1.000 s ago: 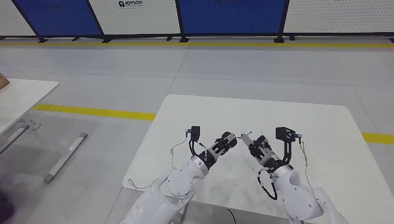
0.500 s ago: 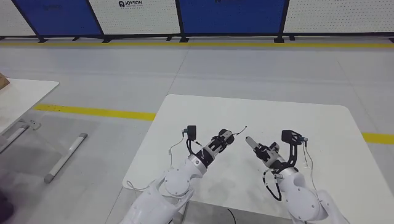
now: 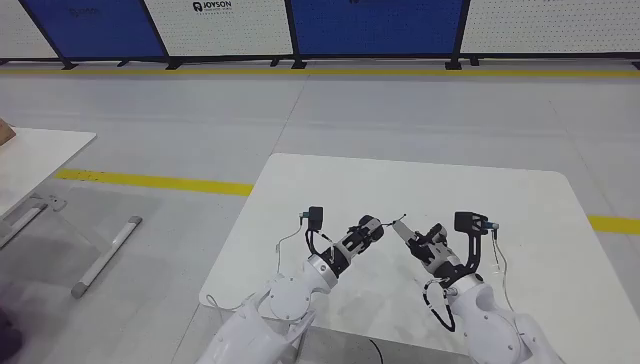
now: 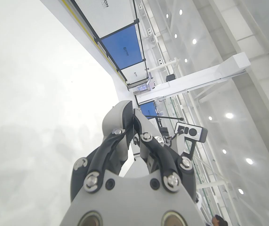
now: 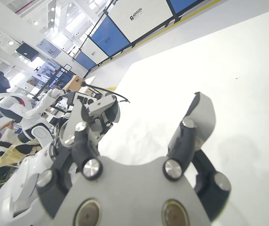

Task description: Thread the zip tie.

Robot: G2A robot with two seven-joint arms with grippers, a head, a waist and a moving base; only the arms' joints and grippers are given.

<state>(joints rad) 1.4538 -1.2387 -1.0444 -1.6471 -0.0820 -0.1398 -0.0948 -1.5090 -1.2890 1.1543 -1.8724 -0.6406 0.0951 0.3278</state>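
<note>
Smooth matt white table (image 3: 520, 194); thin black plastic zip tie (image 4: 167, 117)

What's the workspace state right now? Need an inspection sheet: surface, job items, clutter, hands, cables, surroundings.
Surface: white table, plain top, both arms over its near side.
Job's things: black zip tie, a single thin strip, no closed loop seen.
Clutter: nothing seen.
Hands: left hand shut on the zip tie; right hand open, holding nothing, close beside the left.
Cables: thin wires hang off the wrists, apart from the zip tie.
Surroundings: blue and white panels, yellow floor line, second table, bar on the floor.
</note>
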